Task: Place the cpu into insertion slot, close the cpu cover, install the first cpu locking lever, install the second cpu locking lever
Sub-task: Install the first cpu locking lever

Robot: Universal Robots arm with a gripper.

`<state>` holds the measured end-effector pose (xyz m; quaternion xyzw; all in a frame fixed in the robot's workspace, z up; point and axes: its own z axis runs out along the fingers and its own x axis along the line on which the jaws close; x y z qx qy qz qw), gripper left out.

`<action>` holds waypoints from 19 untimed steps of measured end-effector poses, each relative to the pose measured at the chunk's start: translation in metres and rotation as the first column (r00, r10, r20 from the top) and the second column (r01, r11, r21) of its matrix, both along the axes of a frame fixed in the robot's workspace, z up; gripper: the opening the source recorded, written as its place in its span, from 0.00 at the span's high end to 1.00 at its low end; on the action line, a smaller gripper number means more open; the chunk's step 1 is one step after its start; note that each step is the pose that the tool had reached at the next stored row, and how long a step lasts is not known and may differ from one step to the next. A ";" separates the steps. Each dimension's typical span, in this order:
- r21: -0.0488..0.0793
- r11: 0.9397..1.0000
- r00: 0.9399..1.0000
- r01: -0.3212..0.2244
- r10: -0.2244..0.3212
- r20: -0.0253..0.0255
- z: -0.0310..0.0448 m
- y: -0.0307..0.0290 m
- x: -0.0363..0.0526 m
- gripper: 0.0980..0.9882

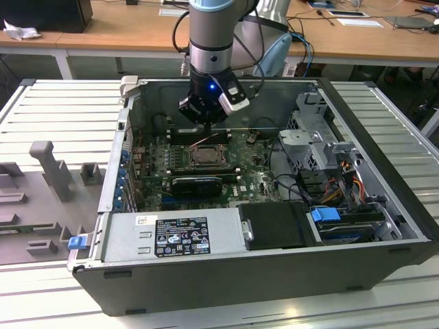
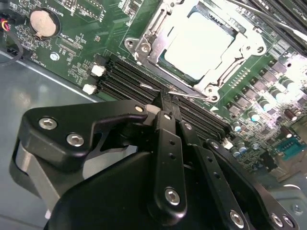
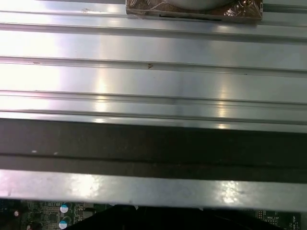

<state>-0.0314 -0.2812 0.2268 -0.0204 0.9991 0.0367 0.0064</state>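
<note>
I'm looking at an open computer case [image 1: 226,205] lying on a ribbed metal counter [image 1: 55,110], with wooden desks along the back of the room. My arm reaches down into the case, and the gripper [image 1: 204,123] hangs just above the far edge of the processor socket on the green board [image 1: 254,175]. In the second wrist view the cpu [image 2: 199,45] sits flat in its slot, its pale top showing through the square window of the cpu cover [image 2: 153,43], which looks folded down over it, so I judge the first two steps done. The gripper [image 2: 166,98] has its fingers pressed together, and their tips meet on or right beside a thin wire lever [image 2: 184,94] running along the far edge of the socket; whether they truly pinch it I cannot tell. I read this as work on a locking lever, and I can't make out whether either lever is hooked down yet.
</note>
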 end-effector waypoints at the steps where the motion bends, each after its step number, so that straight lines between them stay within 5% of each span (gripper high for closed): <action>1: 0.000 1.000 1.000 0.000 0.000 0.000 -0.0008 0.0000 0.0008 0.99; 19: 0.000 1.000 1.000 0.000 0.000 0.001 -0.0051 0.0000 0.0046 0.99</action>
